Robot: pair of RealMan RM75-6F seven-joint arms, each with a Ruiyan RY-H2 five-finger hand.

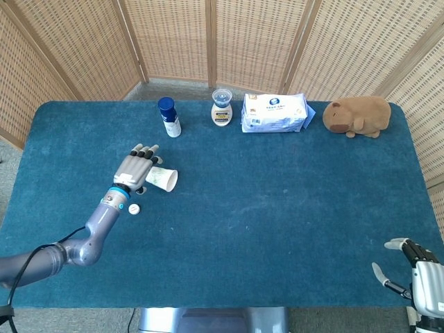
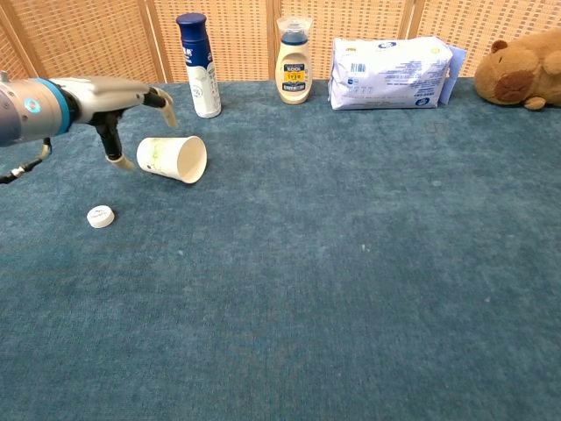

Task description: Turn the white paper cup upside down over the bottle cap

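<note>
- white paper cup (image 2: 172,158) lies on its side on the blue table (image 2: 351,263), mouth facing right, closed base toward the left hand
- looks light, thin-walled; judged easy to crush and likely to roll or skid on the cloth if nudged from the side
- best hold, as I judge it: across the side wall near the base, fingers over the top, thumb under or behind, light squeeze only; rim end is the softest part, avoid pinching there
- bottle cap (image 2: 101,216) sits flat on the table, near the cup on the robot's side, not touching it; small and white
- left hand (image 1: 136,166) hovers at the cup's base end, fingers apart, thumb hanging down just beside the base; holds nothing, contact with cup cannot be told
- right hand (image 1: 416,267) low at the frame corner, well apart from everything, fingers apart, empty
- along the far edge: blue spray can (image 2: 198,64), cream bottle (image 2: 293,60), wipes pack (image 2: 390,72), brown plush toy (image 2: 524,69), all away from the work
</note>
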